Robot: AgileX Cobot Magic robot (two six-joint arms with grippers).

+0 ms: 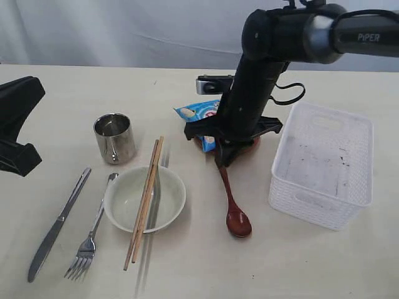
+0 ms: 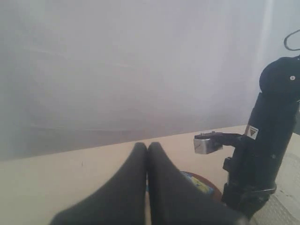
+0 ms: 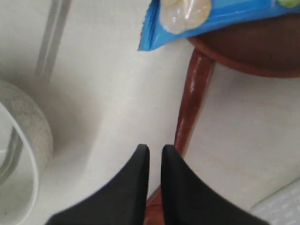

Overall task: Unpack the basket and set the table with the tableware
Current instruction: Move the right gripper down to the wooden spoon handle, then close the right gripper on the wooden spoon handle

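The right gripper (image 3: 154, 150) points down at the table (image 1: 206, 274). Its two black fingers (image 3: 133, 187) stand close together with a thin gap between them. The red-brown spoon (image 1: 238, 222) lies on the table right at the tips, and its handle slips under one finger. I cannot tell if the fingers pinch it. Just past the tips is the brown plate (image 3: 262, 47), with a blue crisp packet (image 3: 234, 11) lying on it. The white basket (image 1: 312, 205) stands near this gripper, on the side away from the left gripper (image 2: 147, 146). The bowl (image 1: 113, 199) sits on its other side, with the chopsticks (image 1: 144, 205) across it. The cup (image 1: 115, 138), fork (image 1: 87, 246) and knife (image 1: 53, 233) lie nearer the left gripper, which is closed tight and holds nothing.
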